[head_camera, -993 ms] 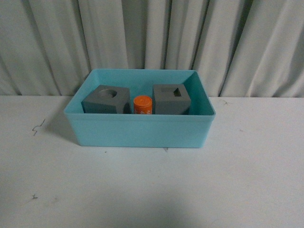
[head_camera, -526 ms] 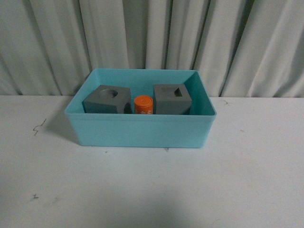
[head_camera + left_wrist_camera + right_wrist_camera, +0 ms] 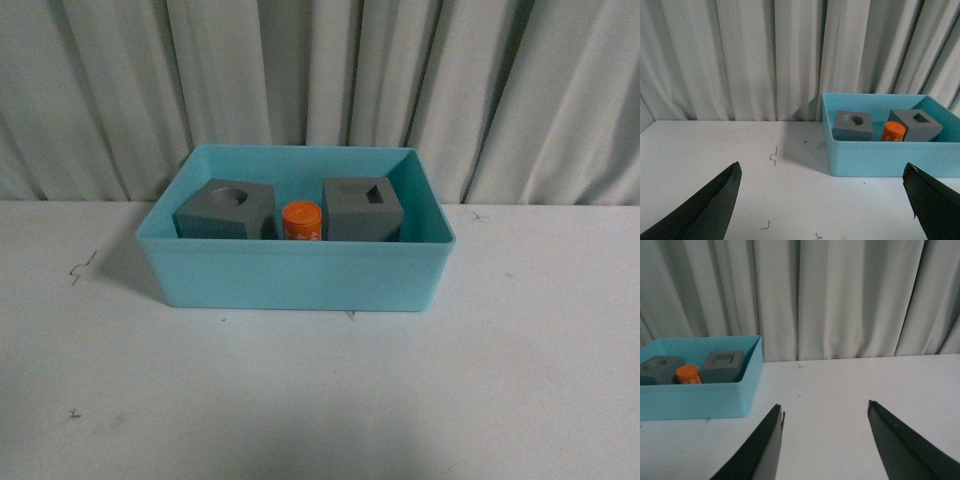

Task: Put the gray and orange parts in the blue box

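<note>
Only the right pincer has moved, opening. Both gray cubes [image 3: 226, 208] and the orange cylinder [image 3: 301, 220] sit inside the blue box [image 3: 295, 275]. Bare surface [image 3: 320, 400] lies all around. Left pincer [image 3: 822, 200] and right pincer [image 3: 825, 440] gape open, well apart from it.

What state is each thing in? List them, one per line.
Box: upright on the table, open-topped, holding all three parts.
Round-recess cube: in the box, recess up, left of the cylinder.
Cylinder: upright in the box, between the cubes.
Rectangular-recess cube: in the box, recess up, right of the cylinder.
Left gripper: open, empty, away from the box.
Right gripper: open, empty, away from the box.
</note>
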Tool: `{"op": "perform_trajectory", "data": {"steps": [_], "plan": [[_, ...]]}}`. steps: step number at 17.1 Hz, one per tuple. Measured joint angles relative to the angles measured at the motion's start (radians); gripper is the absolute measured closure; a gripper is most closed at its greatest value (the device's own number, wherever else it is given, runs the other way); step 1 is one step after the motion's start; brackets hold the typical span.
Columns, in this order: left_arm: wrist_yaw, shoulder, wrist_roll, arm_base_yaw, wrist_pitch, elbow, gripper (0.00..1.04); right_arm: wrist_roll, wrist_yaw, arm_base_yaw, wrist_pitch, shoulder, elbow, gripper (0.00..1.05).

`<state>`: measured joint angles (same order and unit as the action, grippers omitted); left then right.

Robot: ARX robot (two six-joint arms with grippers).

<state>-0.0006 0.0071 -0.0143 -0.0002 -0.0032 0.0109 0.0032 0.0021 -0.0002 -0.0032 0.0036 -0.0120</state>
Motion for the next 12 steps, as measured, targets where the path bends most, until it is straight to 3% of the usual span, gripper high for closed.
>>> {"op": "perform_trajectory", "data": {"steps": [1,2,3,12], "plan": [[0.000,0.000,0.000,0.000,0.000,0.000,0.07,0.000,0.000,0.000,0.000,0.000,0.000,0.41],[0.000,0.000,0.000,0.000,0.000,0.000,0.07,0.000,0.000,0.000,0.000,0.000,0.000,0.10],[0.000,0.000,0.000,0.000,0.000,0.000,0.07,0.000,0.000,0.000,0.000,0.000,0.000,0.06],[0.000,0.000,0.000,0.000,0.000,0.000,0.07,0.000,0.000,0.000,0.000,0.000,0.000,0.06]]}}
